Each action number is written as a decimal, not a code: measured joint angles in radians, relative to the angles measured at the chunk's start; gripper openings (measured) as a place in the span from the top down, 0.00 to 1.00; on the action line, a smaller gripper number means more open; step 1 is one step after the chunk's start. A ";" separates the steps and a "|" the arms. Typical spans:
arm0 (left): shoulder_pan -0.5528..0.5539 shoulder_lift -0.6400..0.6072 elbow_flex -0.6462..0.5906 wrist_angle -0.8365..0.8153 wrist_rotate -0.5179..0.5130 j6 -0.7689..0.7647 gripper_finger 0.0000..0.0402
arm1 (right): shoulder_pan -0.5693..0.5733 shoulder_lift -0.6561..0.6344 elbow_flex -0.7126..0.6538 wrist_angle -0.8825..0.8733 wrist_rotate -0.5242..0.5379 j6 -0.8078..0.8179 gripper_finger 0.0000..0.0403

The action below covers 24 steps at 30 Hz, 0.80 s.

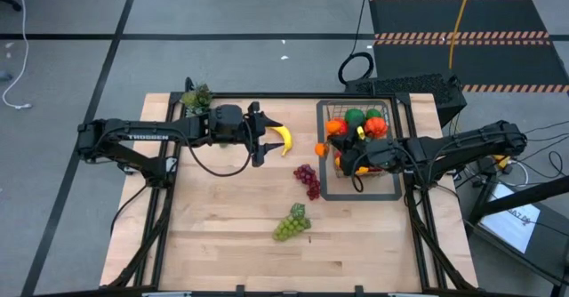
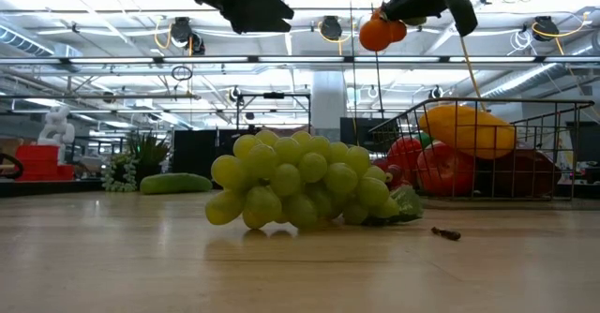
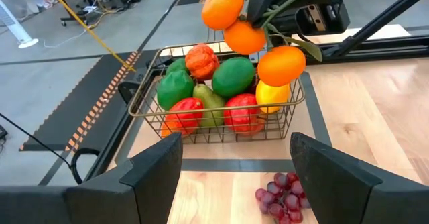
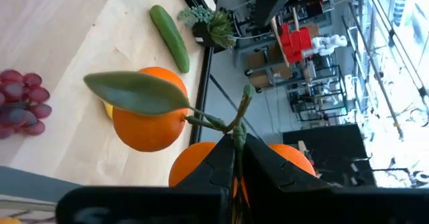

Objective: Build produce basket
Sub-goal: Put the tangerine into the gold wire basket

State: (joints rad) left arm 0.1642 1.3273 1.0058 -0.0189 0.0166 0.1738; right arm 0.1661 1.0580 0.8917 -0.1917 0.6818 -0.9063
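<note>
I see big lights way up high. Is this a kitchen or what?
Probably a robotics lab in a big workshop hall, not a kitchen: two robot arms at a wooden table, toy fruit in a wire basket, and cables across the floor.

The table (image 1: 222,235) is pale wood with visible grain and a smooth, faintly shiny finish. The basket (image 3: 221,138) is thin metal wire with a dull sheen. The green grapes (image 2: 295,180) look like smooth, slightly glossy plastic, and the oranges (image 4: 149,114) have a matt, finely dimpled skin with a smooth leaf. The right gripper (image 4: 234,158), pinching their stem, is matt black, probably plastic. The purple grapes (image 3: 285,197) look glossy.
</note>
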 joint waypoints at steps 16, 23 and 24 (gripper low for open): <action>0.000 0.000 0.000 0.013 0.000 0.005 0.32 | -0.070 0.000 0.000 0.155 -0.005 0.421 0.96; -0.003 0.000 0.000 0.030 0.000 0.003 0.32 | -0.116 0.000 0.000 0.166 -0.005 0.642 0.96; -0.003 0.000 0.000 0.032 0.000 0.003 0.32 | -0.123 0.000 0.000 0.166 -0.005 0.677 0.96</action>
State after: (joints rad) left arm 0.1609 1.3273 1.0058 0.0129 0.0162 0.1768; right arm 0.0432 1.0576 0.8919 -0.0261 0.6764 -0.2298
